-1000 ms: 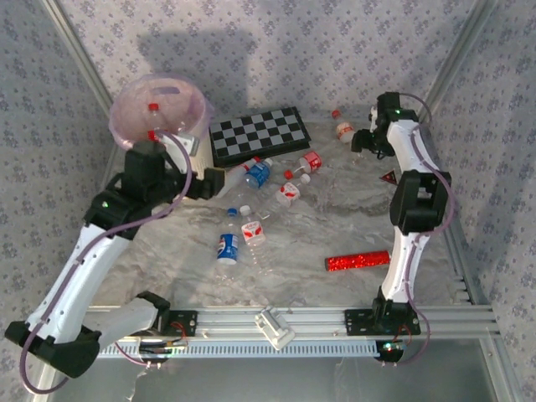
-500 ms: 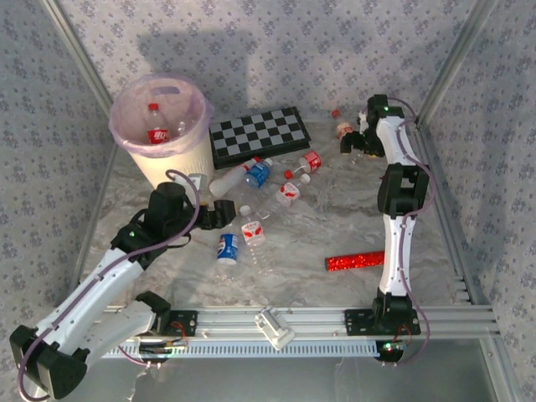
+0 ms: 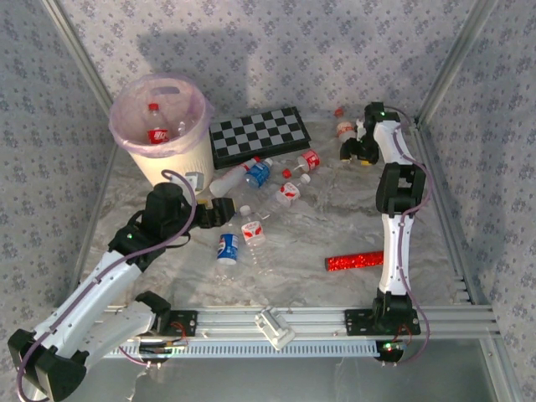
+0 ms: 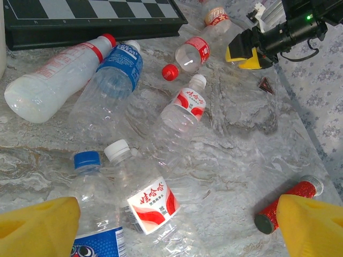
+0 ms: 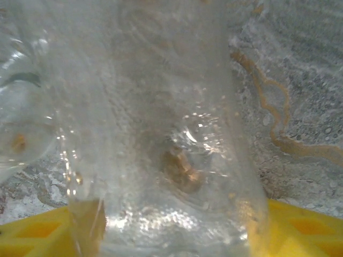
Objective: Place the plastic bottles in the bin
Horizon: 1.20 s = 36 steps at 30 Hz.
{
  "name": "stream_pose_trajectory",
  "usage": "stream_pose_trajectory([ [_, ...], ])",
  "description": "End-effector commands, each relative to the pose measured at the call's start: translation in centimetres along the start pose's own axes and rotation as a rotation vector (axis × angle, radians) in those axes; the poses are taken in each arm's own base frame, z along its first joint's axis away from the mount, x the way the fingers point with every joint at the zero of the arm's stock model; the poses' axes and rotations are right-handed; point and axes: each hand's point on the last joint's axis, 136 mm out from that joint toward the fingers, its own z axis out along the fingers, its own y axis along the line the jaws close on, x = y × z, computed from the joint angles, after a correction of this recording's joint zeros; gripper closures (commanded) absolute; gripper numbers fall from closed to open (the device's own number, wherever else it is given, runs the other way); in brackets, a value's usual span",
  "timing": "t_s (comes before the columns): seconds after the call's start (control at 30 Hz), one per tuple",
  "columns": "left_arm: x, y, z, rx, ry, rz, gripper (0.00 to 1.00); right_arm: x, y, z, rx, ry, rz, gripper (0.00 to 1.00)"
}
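The cream bin [image 3: 172, 159] with a pink liner stands at the back left, with a red-labelled bottle [image 3: 157, 134] inside. Several plastic bottles lie mid-table. My left gripper [image 3: 219, 213] hovers open over them. In the left wrist view its yellow fingertips [image 4: 38, 227] flank a red-labelled bottle [image 4: 147, 201] and a blue-capped bottle [image 4: 92, 214] without touching either. At the back right, my right gripper [image 3: 354, 152] is down on a clear bottle [image 3: 344, 130]. In the right wrist view that bottle [image 5: 171, 134] spans the gap, and both yellow fingers [image 5: 300, 230] press its sides.
A checkerboard [image 3: 258, 134] lies behind the bottles, beside the bin. A red glittery tube [image 3: 358, 261] rests near the right arm's base. A red cap [image 4: 170, 72] sits on one of the bottles. Patterned walls close in the table on three sides.
My left arm has swung away from the bin and come down over the bottles. My right gripper has dropped onto the back-right bottle and its jaws have narrowed on it.
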Motion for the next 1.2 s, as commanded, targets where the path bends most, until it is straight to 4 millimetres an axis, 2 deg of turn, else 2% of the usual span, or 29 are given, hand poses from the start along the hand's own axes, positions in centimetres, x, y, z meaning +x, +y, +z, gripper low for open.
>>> stream_pose_trajectory([
  [0.0,-1.8,-1.8,-0.5,0.062,-0.052,0.000,0.06,-0.2,0.2,-2.8,-0.008,-0.034,-0.020,0.34],
  [0.2,-3.4,-3.7,-0.6,0.138,-0.087,-0.022,0.06,-0.1,-0.6,-6.3,0.002,-0.099,-0.012,0.42],
  [0.33,-3.6,-4.2,0.2,0.159,-0.077,-0.032,0.06,-0.6,0.0,-9.5,-0.035,-0.195,-0.012,0.48],
  [0.5,-4.4,-4.7,1.0,0.193,-0.105,-0.075,0.06,1.6,1.0,-12.7,-0.058,-0.267,0.022,0.52],
  [0.73,-6.2,-5.3,1.7,0.226,-0.183,-0.136,0.05,7.1,6.2,-14.9,-0.184,-0.351,-0.011,0.55],
  [0.83,-6.4,-6.0,2.4,0.266,-0.185,-0.151,0.01,9.7,9.4,-15.8,-0.269,-0.402,-0.057,0.55],
  [0.97,-6.6,-6.8,3.6,0.306,-0.193,-0.159,0.00,14.8,14.6,-16.5,-0.397,-0.452,-0.164,0.58],
  [1.07,-6.6,-7.4,4.7,0.330,-0.200,-0.161,0.00,18.4,18.8,-17.4,-0.525,-0.526,-0.242,0.64],
  [1.17,-6.4,-8.0,5.8,0.350,-0.206,-0.164,0.00,21.2,21.1,-17.8,-0.570,-0.561,-0.292,0.64],
])
